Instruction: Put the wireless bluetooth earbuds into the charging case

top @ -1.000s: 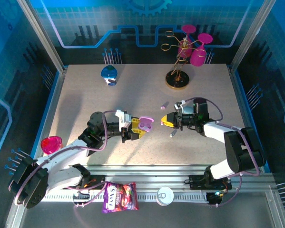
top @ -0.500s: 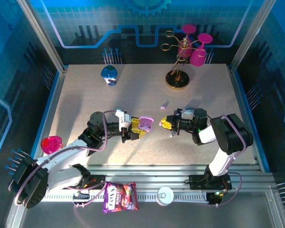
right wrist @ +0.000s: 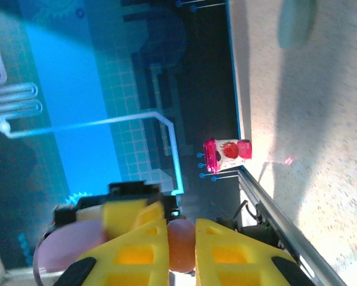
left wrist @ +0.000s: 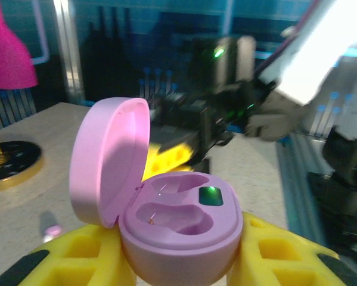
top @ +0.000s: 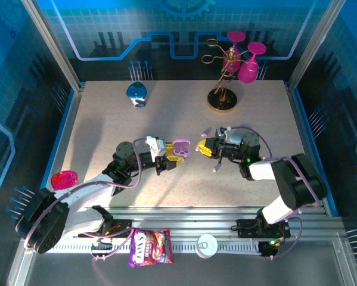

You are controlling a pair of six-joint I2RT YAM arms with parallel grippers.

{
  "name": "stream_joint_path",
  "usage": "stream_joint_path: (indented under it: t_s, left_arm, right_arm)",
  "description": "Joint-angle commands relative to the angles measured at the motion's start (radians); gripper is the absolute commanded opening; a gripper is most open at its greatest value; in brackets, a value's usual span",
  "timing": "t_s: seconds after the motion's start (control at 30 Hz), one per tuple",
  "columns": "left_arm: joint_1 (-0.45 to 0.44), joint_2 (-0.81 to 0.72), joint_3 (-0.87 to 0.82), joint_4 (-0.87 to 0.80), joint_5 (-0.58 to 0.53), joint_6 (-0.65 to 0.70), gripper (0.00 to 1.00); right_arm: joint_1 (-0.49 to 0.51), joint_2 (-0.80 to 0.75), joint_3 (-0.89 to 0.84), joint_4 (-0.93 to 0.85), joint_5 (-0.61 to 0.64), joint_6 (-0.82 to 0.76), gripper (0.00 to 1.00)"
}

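Two empty sockets are being shown in the lilac charging case, with the lid being kept flipped up and a little green light glowing beside them. The case is being clamped by its lower half between the yellow pads of the left gripper, well above the table. The right gripper is being parked just beside the case on its open side, fingers pressed nearly together. Something small, rounded and pinkish is being seen in the slit between them in the right wrist view, but whether that's a pinched bud or just the case behind can't be told. One earbud is lying loose on the table near the right gripper, so it's not in the case yet.

What's being worried about here: if a bud is being carried, it's a tiny slippery stick, so any twist in the pinch and it's getting dropped, or tipped the wrong way for its socket. The raised lid is being left right in the approach path too, so a slightly high approach could get it knocked shut. And with both sets of fingers this close, a bump is being risked that would shove the case crooked in its grip
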Motion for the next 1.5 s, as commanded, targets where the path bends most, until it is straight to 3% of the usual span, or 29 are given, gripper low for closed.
stream_joint_path:
  t_s: [0.0,0.2,0.4,0.77,1.47]
  left_arm:
    - [-0.005,0.053,-0.037,0.227,-0.152,0.006,0.24]
    - [-0.006,0.167,-0.069,0.483,-0.279,-0.018,0.20]
    - [-0.011,0.228,-0.044,0.551,-0.311,-0.029,0.20]
    - [-0.052,0.211,-0.016,0.499,-0.320,-0.006,0.21]
    - [-0.095,0.155,0.000,0.427,-0.335,0.039,0.21]
  right_arm:
    - [0.029,-0.124,0.080,-0.265,0.046,-0.163,0.12]
    - [0.104,-0.257,0.210,-0.501,0.092,-0.265,0.12]
    - [0.207,-0.295,0.317,-0.666,0.175,-0.400,0.13]
    - [0.324,-0.281,0.452,-0.939,0.360,-0.639,0.13]
    - [0.380,-0.243,0.514,-1.081,0.516,-0.785,0.13]
